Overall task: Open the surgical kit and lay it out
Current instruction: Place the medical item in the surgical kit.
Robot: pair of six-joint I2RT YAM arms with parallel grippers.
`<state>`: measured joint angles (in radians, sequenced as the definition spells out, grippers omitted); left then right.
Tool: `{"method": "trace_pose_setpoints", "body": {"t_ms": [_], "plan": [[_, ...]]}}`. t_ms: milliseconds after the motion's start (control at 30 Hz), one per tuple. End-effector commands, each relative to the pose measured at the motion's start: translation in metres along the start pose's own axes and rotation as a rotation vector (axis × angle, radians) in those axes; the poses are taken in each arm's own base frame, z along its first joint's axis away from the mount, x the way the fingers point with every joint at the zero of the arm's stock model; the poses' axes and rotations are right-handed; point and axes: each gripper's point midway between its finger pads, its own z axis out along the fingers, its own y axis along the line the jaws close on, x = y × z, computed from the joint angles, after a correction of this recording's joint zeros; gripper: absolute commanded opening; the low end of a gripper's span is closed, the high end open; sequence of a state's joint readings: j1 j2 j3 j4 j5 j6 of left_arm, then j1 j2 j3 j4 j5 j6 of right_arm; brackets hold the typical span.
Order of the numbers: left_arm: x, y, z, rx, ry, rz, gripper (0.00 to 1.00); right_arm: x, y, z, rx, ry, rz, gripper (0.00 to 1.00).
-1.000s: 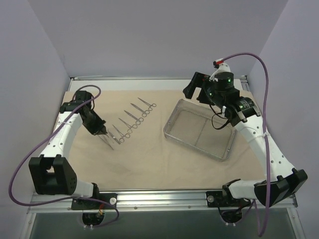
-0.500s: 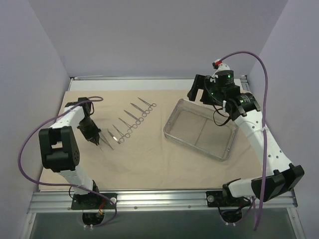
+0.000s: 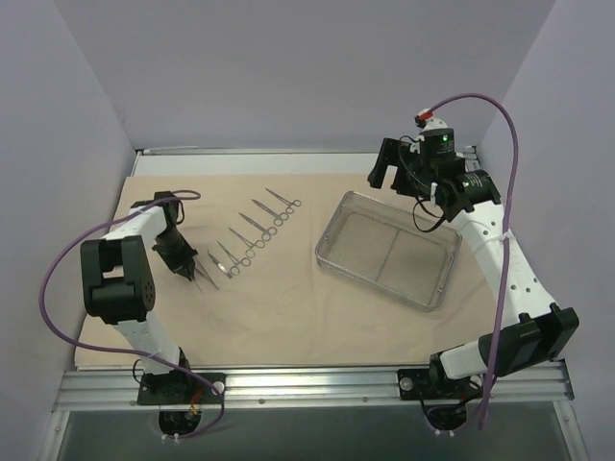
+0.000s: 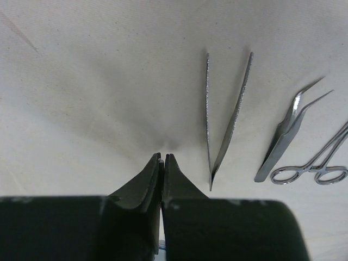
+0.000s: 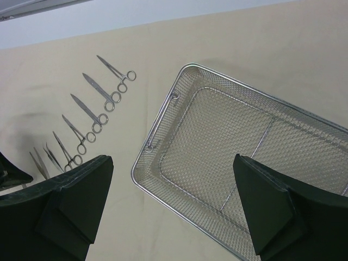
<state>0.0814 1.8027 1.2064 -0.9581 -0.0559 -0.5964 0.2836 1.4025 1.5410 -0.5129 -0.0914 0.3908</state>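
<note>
**Top external.** The beige cloth wrap [image 3: 288, 307] lies spread flat over the table. On its right part stands the wire-mesh tray [image 3: 332, 227], its long axis running from the upper left to the lower right. Left of the tray, a row of steel instruments [image 3: 252, 230] slants away from it toward the lower left. Each lies aslant, tips up-left, and all but the two nearest the left gripper have ring handles down-right. The left gripper [image 3: 192, 272] sits at the end of the row farthest from the tray. The right gripper [image 3: 392, 181] hangs over the tray's far corner. A purple cable [image 3: 490, 113] arcs above that arm.

**Left wrist.** The left gripper [image 4: 163, 157] has its tips pressed together down at the cloth wrap [image 4: 98, 65]; whether they pinch any cloth cannot be told. Just to its tray side lie plain tweezers [image 4: 232, 117], joined end near the camera, legs splayed away from it. Next come curved-tip forceps [image 4: 283, 142], then ring-handled forceps [image 4: 311, 167].

**Right wrist.** The right gripper [image 5: 171, 159] has its fingers [image 5: 70, 206] spread wide, holding nothing. The wire-mesh tray [image 5: 163, 117] shows between them, running down to the right. The instruments [image 5: 100, 92] lie left of the tray on the cloth wrap [image 5: 244, 49].
</note>
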Motion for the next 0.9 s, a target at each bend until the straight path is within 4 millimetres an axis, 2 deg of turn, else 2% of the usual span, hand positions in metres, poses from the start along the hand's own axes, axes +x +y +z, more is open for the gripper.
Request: {"method": "trace_pose_setpoints", "body": {"t_ms": [0, 67, 167, 333, 567, 600, 700, 800, 867], "plan": [[-0.001, -0.001, 0.004, 0.006, -0.015, -0.042, 0.03, -0.01, 0.004, -0.001, -0.029, -0.018, -0.007, 1.0], [0.003, 0.001, 0.006, 0.001, -0.003, -0.049, 0.03, -0.01, 0.004, 0.001, -0.03, -0.016, -0.005, 1.0], [0.009, 0.005, 0.01, -0.01, 0.007, -0.061, 0.11, -0.008, 0.002, 0.003, -0.026, -0.011, -0.004, 1.0], [0.01, 0.007, 0.02, -0.035, 0.026, -0.064, 0.16, -0.004, 0.002, 0.006, -0.03, 0.003, -0.005, 1.0], [0.005, 0.015, 0.023, -0.077, 0.015, -0.054, 0.31, -0.001, -0.001, 0.008, -0.022, 0.009, -0.007, 1.0], [0.006, 0.015, 0.024, -0.08, 0.018, -0.053, 0.36, 0.001, -0.002, 0.009, -0.022, 0.014, -0.007, 1.0], [0.007, 0.014, 0.021, -0.067, 0.021, -0.054, 0.38, 0.0, -0.001, 0.01, -0.025, 0.012, -0.006, 1.0], [0.006, 0.012, 0.014, -0.049, 0.012, -0.06, 0.47, 0.001, -0.001, 0.01, -0.029, 0.015, -0.006, 1.0], [0.006, 0.013, 0.009, -0.047, 0.008, -0.067, 0.59, 0.002, 0.0, 0.011, -0.032, 0.018, -0.004, 1.0]]}}
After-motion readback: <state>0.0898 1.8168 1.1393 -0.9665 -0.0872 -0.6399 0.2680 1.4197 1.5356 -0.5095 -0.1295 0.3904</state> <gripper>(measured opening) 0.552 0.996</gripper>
